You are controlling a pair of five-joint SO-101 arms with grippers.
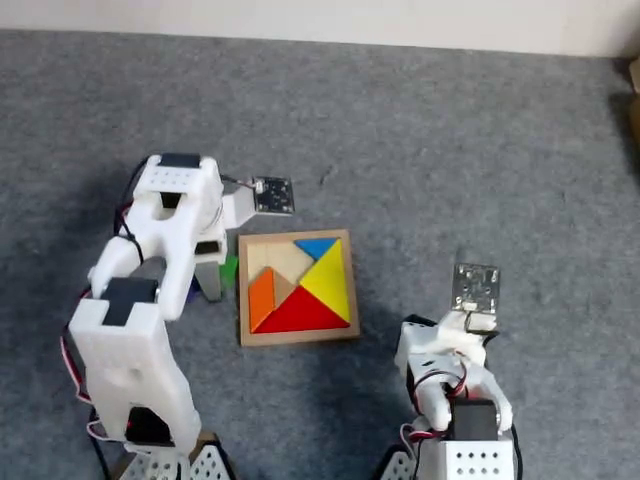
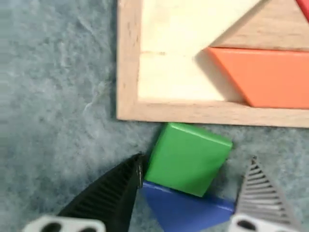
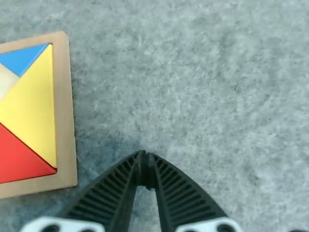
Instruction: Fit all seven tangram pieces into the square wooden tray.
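Observation:
The square wooden tray (image 1: 244, 300) lies mid-table and holds a blue triangle (image 1: 316, 246), a yellow triangle (image 1: 331, 281), a red triangle (image 1: 301, 316) and an orange parallelogram (image 1: 261, 296). Its pale floor (image 2: 178, 48) is bare at the corner nearest the left arm. Just outside the tray rim (image 2: 126, 72) a green square (image 2: 188, 158) rests against a blue piece (image 2: 186, 211). My left gripper (image 2: 196, 159) is open, one finger on each side of the green square. My right gripper (image 3: 145, 155) is shut and holds nothing, over carpet beside the tray edge (image 3: 65, 106).
Grey carpet (image 1: 450, 150) covers the table all round the tray. The right arm (image 1: 452, 375) sits folded at the near right, apart from the tray. A brownish triangle (image 2: 270, 34) lies beside the orange piece (image 2: 260, 77) in the tray.

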